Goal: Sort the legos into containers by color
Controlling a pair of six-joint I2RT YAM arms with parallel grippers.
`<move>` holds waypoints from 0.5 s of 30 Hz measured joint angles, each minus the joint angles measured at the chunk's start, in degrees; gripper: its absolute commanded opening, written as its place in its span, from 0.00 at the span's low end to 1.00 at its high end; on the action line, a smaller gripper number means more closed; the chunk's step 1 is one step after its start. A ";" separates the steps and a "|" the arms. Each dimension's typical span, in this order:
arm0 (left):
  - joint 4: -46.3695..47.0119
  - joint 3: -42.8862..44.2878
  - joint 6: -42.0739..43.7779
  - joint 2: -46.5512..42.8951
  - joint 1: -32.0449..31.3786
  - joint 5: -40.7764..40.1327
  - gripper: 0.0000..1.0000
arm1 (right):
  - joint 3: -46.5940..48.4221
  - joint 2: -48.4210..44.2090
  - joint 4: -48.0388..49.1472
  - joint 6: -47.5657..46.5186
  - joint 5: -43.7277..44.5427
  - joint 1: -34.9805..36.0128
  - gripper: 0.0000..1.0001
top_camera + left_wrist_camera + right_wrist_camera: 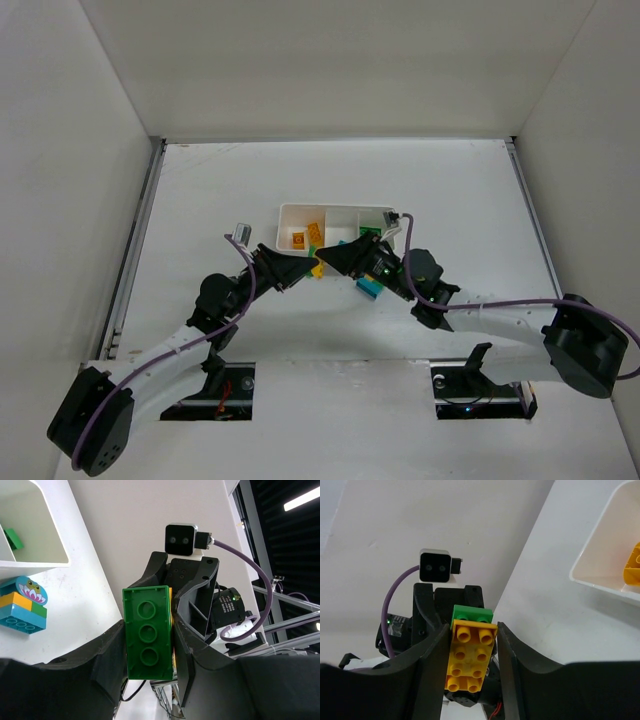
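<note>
My left gripper (308, 268) and right gripper (328, 256) meet tip to tip just in front of the white tray (290, 212). Between them is one joined clump of a green lego (148, 632) and a yellow lego (470, 656). In the left wrist view my left gripper (148, 645) is shut on the green lego. In the right wrist view my right gripper (471, 652) is shut on the yellow lego. The tray's left compartment holds yellow-orange legos (306, 236). Its right compartment holds a green lego (14, 539), partly hidden by my right arm in the top view.
A mixed clump of cyan, yellow and green legos (22, 607) with a printed face lies on the table in front of the tray, under my right arm (370, 288). White walls close in the table on three sides.
</note>
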 measured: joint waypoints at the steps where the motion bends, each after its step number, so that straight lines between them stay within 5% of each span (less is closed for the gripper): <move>1: 0.15 0.00 0.02 0.00 -0.07 0.02 0.22 | -0.22 0.00 0.61 0.28 0.02 0.00 0.39; 9: 0.24 0.00 0.15 0.00 -0.39 0.17 0.51 | -1.38 0.00 2.89 1.77 0.68 0.00 0.30; 15: -1.09 0.00 0.24 0.02 -0.09 0.17 0.53 | -1.40 0.00 3.41 2.32 1.55 -0.02 0.30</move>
